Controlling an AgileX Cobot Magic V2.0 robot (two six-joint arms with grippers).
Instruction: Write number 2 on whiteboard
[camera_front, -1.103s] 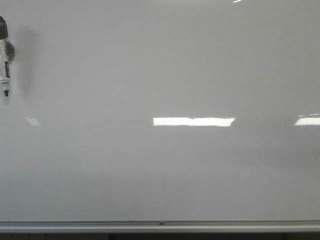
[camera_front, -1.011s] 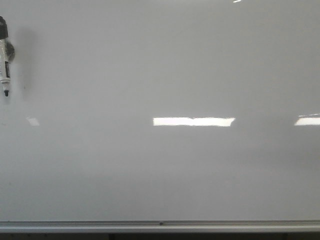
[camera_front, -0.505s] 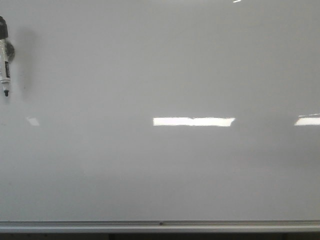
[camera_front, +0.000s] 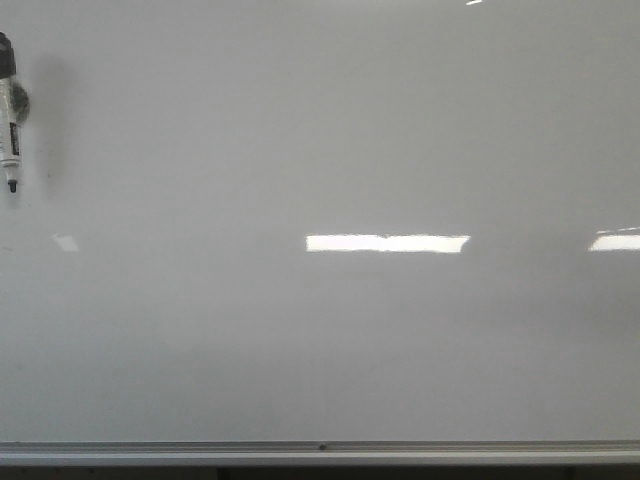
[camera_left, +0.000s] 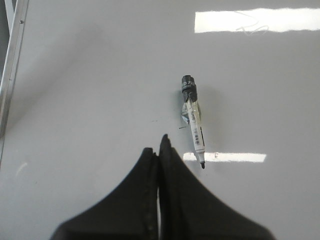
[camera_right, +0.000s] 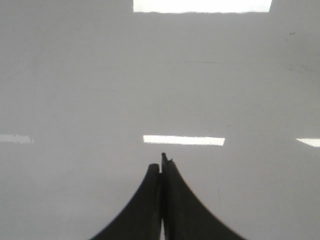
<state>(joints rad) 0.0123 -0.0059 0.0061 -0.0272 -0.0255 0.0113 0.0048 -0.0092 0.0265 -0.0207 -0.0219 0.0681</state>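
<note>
Left pincer (camera_left: 159, 145) closed, empty, hovering near marker (camera_left: 194, 124) lying on whiteboard (camera_left: 100, 75). Right pincer (camera_right: 162, 162) closed, empty. Marker's left side cut off in front view.

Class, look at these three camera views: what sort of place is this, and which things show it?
Probably a classroom, office or lab test bench: a large glossy white-grey whiteboard with a silver aluminium edge rail, a white marker pen with a black cap lying on it, and reflections of long ceiling lights.
</note>
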